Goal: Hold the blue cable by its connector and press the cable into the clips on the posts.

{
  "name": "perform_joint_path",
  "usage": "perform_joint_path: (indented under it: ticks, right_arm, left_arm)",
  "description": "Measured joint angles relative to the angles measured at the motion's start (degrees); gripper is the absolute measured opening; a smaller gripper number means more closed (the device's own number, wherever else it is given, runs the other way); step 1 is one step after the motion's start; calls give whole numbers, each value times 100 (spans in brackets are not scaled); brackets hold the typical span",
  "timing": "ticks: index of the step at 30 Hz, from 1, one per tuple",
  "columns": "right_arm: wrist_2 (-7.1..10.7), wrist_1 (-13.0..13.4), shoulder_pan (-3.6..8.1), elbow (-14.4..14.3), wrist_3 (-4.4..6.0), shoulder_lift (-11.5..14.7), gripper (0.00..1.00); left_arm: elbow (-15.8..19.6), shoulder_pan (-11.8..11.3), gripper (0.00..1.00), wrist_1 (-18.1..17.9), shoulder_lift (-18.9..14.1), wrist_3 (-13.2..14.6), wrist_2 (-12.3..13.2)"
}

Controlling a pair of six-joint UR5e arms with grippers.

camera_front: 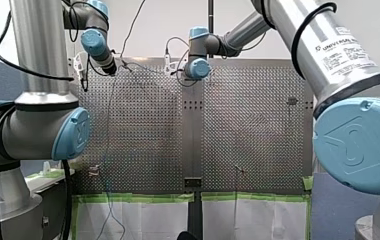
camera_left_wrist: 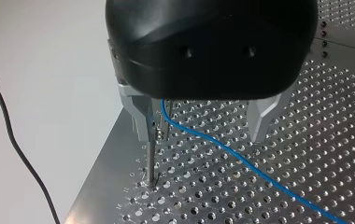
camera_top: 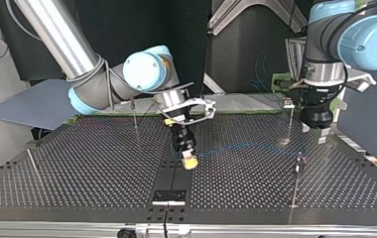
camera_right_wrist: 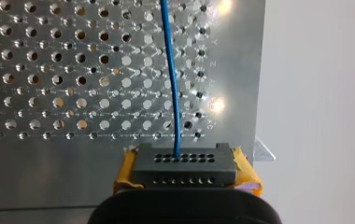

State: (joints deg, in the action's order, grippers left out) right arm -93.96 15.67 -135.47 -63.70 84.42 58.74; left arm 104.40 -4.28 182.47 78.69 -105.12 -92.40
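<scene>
In the right wrist view my right gripper is shut, its yellow pads clamping the black connector. The blue cable runs straight ahead from the connector over the perforated table. In the left wrist view my left gripper is open, metal fingers spread, and the blue cable passes between them without touching. A thin post stands right beside one finger. In the top view my right gripper is near the table's middle and my left gripper hangs at the right.
More thin posts stand on the table in the top view: one with a clip beside my left gripper, another nearer the camera, one at the back left. The table's edge lies close to my left gripper.
</scene>
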Motion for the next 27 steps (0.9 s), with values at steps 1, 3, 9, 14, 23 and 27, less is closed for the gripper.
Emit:
perform_joint_path:
  ticks: [1, 3, 9, 14, 23, 27]
  right_arm:
    - [12, -2, -10, -6, -37, 6, 0]
    - [27, -5, -22, -12, -75, 10, 0]
    - [21, 7, 21, -83, -18, 11, 0]
    - [-6, 31, 95, -174, 54, 7, 0]
    - [-15, 51, 136, -200, 96, -4, 0]
    - [-11, 51, 148, -200, 101, -5, 0]
  left_arm:
    - [0, 0, 100, 0, 0, 0, 0]
    - [0, -1, 100, 0, 0, 0, -2]
    - [-23, -3, 100, -5, 0, 86, -6]
    - [-160, -35, 100, -126, 18, 314, 0]
    - [-236, -23, 100, -508, 59, 729, 164]
    - [-238, -2, 100, -561, 60, 899, 251]
